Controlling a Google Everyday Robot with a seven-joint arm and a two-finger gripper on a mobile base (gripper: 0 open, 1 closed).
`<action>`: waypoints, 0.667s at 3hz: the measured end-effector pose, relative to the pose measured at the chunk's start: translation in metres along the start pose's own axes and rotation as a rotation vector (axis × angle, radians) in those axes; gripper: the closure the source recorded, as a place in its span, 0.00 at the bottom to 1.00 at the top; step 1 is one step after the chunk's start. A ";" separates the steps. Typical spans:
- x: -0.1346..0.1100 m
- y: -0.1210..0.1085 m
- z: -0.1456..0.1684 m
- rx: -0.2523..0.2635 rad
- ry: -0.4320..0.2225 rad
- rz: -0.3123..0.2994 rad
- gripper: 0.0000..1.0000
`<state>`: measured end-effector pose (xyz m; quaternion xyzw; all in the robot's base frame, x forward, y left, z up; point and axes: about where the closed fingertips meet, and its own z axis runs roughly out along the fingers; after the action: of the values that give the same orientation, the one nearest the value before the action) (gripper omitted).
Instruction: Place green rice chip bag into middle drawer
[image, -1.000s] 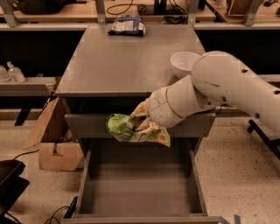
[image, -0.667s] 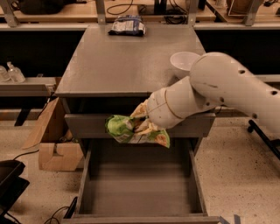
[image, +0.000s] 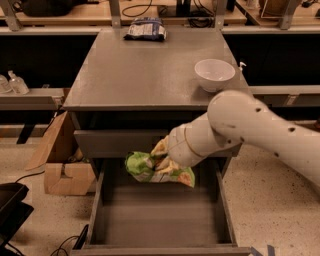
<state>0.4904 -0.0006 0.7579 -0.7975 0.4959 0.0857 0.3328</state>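
Observation:
The green rice chip bag (image: 142, 166) is crinkled, bright green with tan-orange chip pictures. It hangs over the back part of the open middle drawer (image: 160, 217), a wide grey box with a plain floor. My gripper (image: 161, 160) is shut on the bag from the right, its yellowish fingers (image: 160, 146) wrapped around the bag's right half. The white arm reaches in from the right and hides part of the upper drawer's front. The bag is low, near the drawer's back, above the floor.
A white bowl (image: 214, 74) stands on the cabinet top (image: 140, 70) at the right. A blue-and-white snack bag (image: 145, 29) lies at the top's far edge. A cardboard box (image: 62, 167) sits on the floor left of the cabinet. A closed drawer front (image: 115, 142) is above the open one.
The arm has lowered with the bag, bringing it down toward the open drawer. The arm now sits lower under the cabinet top.

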 end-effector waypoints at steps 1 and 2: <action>0.051 0.067 0.052 -0.037 0.052 0.085 1.00; 0.086 0.091 0.081 -0.025 0.057 0.130 1.00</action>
<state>0.4710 -0.0394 0.6151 -0.7698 0.5547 0.0905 0.3024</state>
